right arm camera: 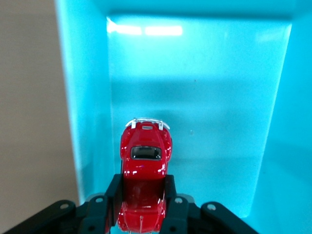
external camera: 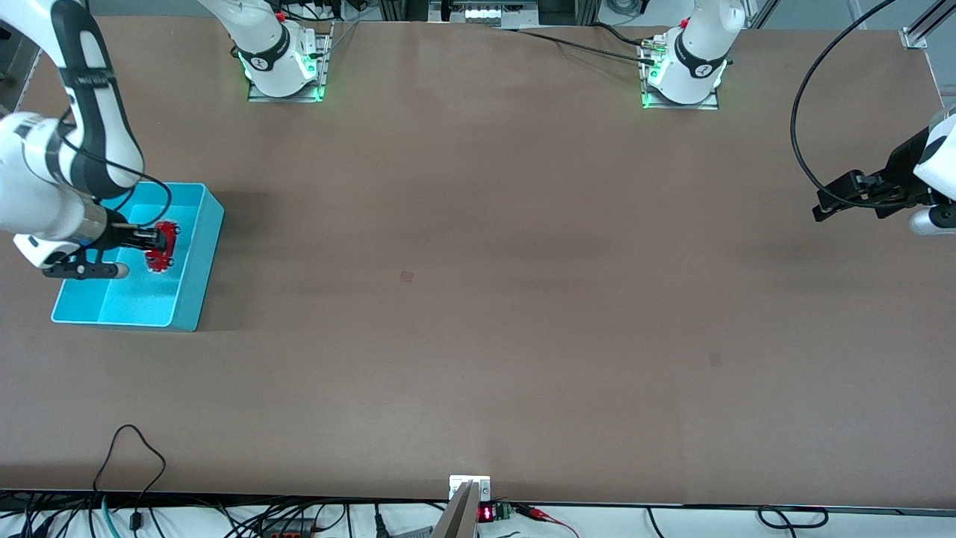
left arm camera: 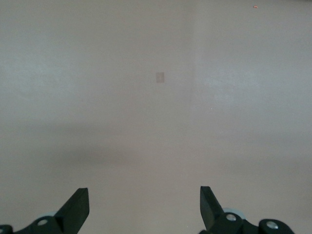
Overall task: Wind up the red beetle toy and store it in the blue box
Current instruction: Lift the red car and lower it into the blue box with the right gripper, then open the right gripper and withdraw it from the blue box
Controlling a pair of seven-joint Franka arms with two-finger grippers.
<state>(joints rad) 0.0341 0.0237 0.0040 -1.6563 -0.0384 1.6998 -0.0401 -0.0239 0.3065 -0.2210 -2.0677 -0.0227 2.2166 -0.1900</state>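
The red beetle toy hangs over the inside of the blue box, pinched at its sides by the right gripper, whose fingers press against the car's body. In the right wrist view the car's length runs straight out from the gripper, its silvery bumper pointing away, with bare box floor around it. The box sits at the right arm's end of the tabletop. The left gripper waits over bare tabletop at the left arm's end, fingers spread wide and holding nothing.

High front view; two wrist close-ups
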